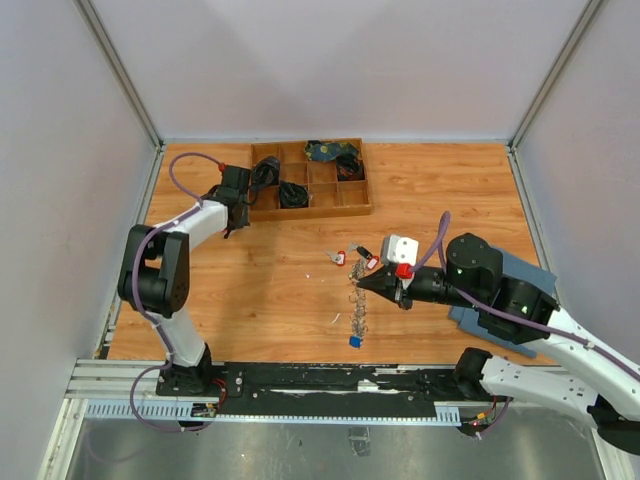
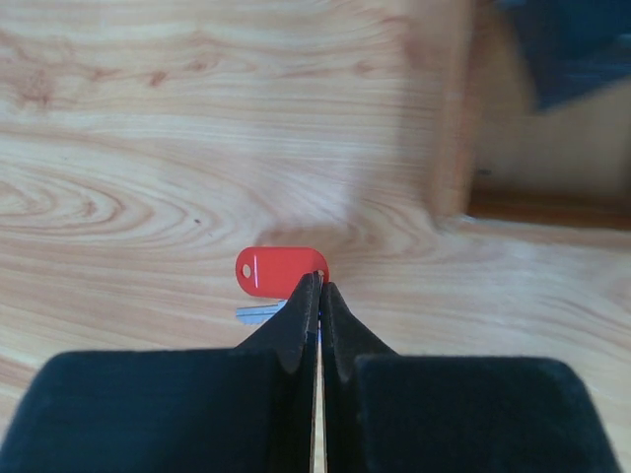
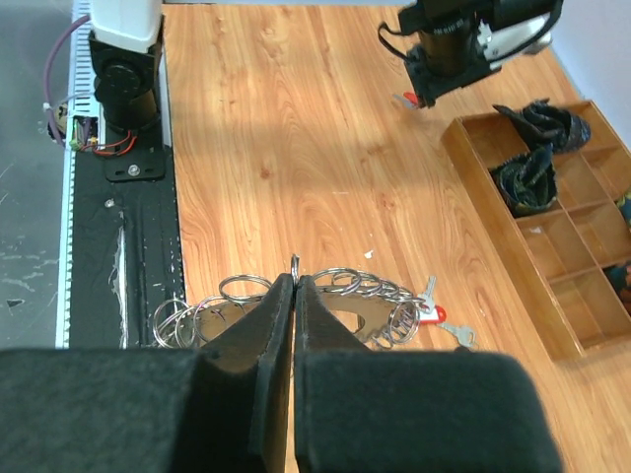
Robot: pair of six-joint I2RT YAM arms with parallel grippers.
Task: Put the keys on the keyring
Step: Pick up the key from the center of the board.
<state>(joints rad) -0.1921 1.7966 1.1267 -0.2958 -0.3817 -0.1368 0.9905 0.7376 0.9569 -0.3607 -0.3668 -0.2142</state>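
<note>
My left gripper is shut on a red-headed key close over the table, beside the wooden tray's left end. It also shows in the right wrist view. The keyring is a bunch of several linked silver rings with a blue tag, held up over mid-table. My right gripper is shut on one ring of the bunch; in the top view its tip is at the bunch's upper end. A red-headed key and silver keys lie just beyond, also seen from above.
A wooden compartment tray with dark items stands at the back; its corner shows in the left wrist view and its side in the right wrist view. A blue-grey pad lies under the right arm. The black rail runs along the near edge.
</note>
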